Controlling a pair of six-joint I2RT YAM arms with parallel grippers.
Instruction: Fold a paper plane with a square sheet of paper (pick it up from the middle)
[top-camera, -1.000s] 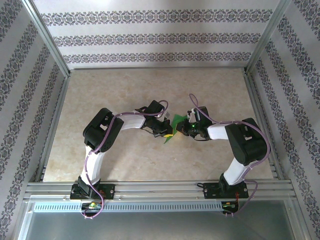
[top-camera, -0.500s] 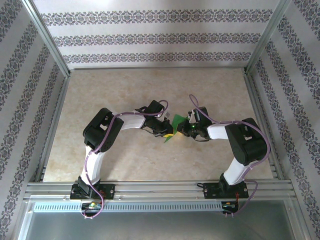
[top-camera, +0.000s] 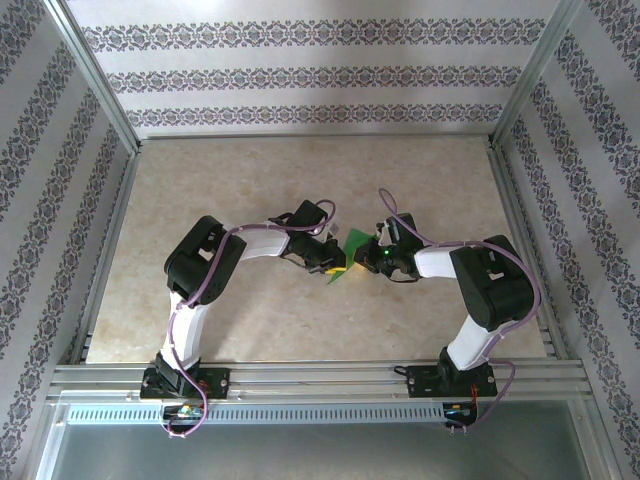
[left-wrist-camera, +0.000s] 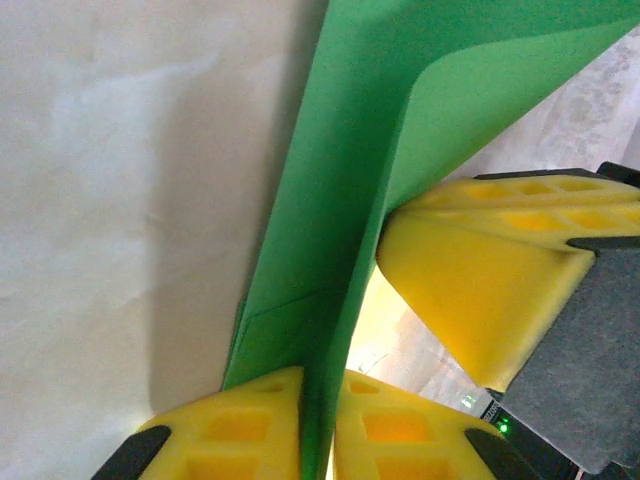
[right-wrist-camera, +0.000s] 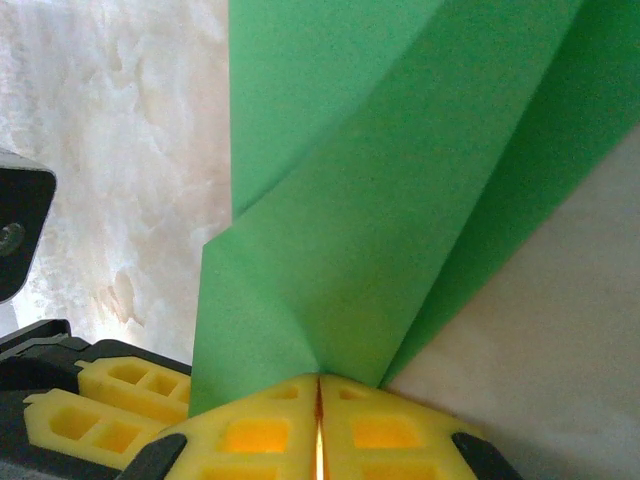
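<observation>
Marbled beige surface (top-camera: 200, 180), patterned walls around. Green paper sheet (top-camera: 353, 241), partly folded, stands on edge over surface's middle; contact with surface unclear. Right end effector (right-wrist-camera: 319, 392): pads pressed together, pinching folded corner. Left end effector (left-wrist-camera: 318, 425): pads closed on lower fold, grip seemingly light. Judgement: right pinch as anchor, left end effector runs crease slowly, layers aligned, no tugging.

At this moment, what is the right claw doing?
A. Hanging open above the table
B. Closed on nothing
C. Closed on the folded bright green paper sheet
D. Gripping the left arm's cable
C: in the right wrist view, the right claw has its jaws closed tight on a creased corner of the folded bright green paper sheet.
</observation>
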